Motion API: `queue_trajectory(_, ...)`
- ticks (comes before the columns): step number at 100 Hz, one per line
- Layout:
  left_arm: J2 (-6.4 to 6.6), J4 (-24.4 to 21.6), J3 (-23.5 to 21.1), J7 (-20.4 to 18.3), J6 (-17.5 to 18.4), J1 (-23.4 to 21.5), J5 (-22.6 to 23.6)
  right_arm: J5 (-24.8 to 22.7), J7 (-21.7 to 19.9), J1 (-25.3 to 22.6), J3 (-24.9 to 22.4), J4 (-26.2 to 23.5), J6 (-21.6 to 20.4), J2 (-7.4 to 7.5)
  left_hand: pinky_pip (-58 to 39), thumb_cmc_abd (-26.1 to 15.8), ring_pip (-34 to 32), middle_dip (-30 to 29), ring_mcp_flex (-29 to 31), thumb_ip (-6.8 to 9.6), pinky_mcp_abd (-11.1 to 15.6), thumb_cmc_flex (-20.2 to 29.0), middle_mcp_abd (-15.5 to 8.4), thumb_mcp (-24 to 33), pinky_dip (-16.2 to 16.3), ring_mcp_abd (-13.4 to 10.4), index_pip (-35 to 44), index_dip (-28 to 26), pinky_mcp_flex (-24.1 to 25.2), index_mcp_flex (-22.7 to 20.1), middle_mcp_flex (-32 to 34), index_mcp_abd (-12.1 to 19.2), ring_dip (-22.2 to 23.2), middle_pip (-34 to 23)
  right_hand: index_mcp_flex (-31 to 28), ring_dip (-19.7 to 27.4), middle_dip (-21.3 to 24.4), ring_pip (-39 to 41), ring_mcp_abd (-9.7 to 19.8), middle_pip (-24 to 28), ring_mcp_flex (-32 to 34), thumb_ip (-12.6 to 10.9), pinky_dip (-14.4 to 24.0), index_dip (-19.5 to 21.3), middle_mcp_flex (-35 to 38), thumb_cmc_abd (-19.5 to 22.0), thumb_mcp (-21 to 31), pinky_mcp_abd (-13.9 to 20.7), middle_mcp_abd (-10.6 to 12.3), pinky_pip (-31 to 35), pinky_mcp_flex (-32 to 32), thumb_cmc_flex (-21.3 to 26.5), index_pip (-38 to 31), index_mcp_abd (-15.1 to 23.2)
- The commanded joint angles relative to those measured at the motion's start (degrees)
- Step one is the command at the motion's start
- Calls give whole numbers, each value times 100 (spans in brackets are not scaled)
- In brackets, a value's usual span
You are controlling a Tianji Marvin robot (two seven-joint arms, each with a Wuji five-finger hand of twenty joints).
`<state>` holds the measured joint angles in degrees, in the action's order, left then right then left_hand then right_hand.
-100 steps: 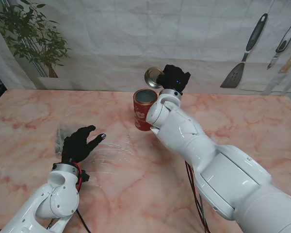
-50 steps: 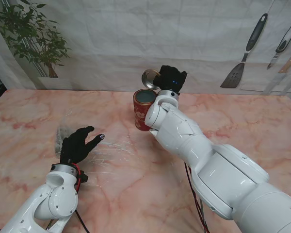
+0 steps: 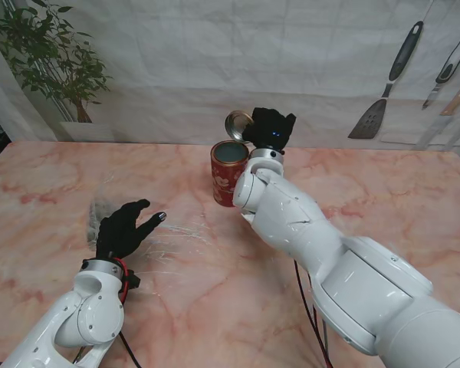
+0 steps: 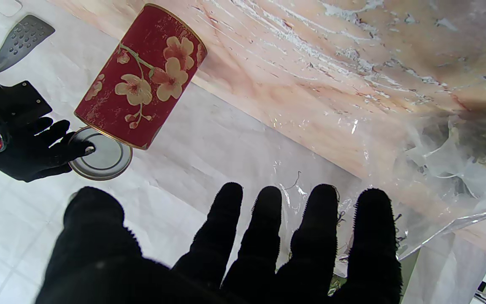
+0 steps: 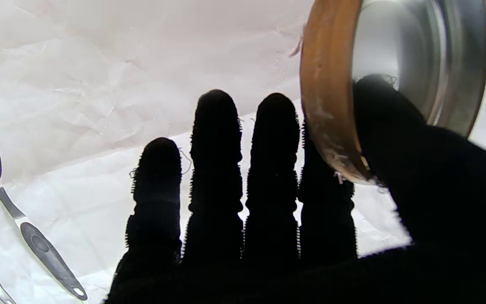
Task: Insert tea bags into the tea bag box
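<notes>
The red floral tea canister (image 3: 228,173) stands upright and uncovered at upper centre of the stand's frame, on the pink marble table (image 3: 383,192). The right hand (image 3: 270,127) is just beyond the canister, pinching its round metal lid (image 3: 236,123) between thumb and forefinger (rim gold, inside silver). The left hand (image 3: 123,228) sits at lower left, fingers spread and holding nothing, over crumpled clear plastic bags of tea (image 4: 458,156), well apart from the canister.

Red tea bag box (image 3: 228,175), cream blossoms; silver lid (image 3: 236,123); pink marble table (image 3: 215,284).
</notes>
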<state>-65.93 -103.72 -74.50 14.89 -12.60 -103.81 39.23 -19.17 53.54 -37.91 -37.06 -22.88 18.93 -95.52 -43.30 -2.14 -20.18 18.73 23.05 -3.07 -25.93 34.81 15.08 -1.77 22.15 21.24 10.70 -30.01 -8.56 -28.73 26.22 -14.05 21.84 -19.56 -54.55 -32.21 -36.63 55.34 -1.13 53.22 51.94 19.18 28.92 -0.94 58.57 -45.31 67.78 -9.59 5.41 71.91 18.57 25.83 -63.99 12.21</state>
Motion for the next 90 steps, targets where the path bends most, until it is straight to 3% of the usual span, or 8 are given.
queue_trajectory(1, 1, -34, 14, -70, 7, 10, 0, -90, -42, -74, 36, -74, 30, 45, -136, 0, -32, 90, -28, 187, 130, 114, -116, 22, 97, -135, 15, -55, 9, -121, 32, -29, 16, -39, -140, -64, -61, 178, 141, 136, -88, 161, -72, -20, -155, 98, 13, 133, 150, 73, -89, -74, -9, 232)
queue_trajectory(70, 10, -51, 36, -92, 8, 11, 38, -582, 272, -124, 362, -131, 253, 109, -136, 10, -30, 90, -32, 188, 123, 120, -114, 21, 97, -133, 14, -54, 5, -120, 30, -29, 16, -39, -105, -92, -73, 212, 266, 291, -190, 174, -116, -7, -390, 175, -15, 182, 296, 37, -94, -214, 5, 433)
queue_trajectory(90, 11, -56, 45, -92, 6, 21, 50, -771, 258, -181, 446, -287, 341, 207, -134, 7, -29, 90, -35, 188, 125, 122, -114, 22, 96, -127, 13, -54, 12, -114, 27, -32, 16, -37, -94, -93, -77, 193, 282, 297, -259, 177, -139, -6, -514, 190, -27, 179, 293, 2, -142, -261, 14, 514)
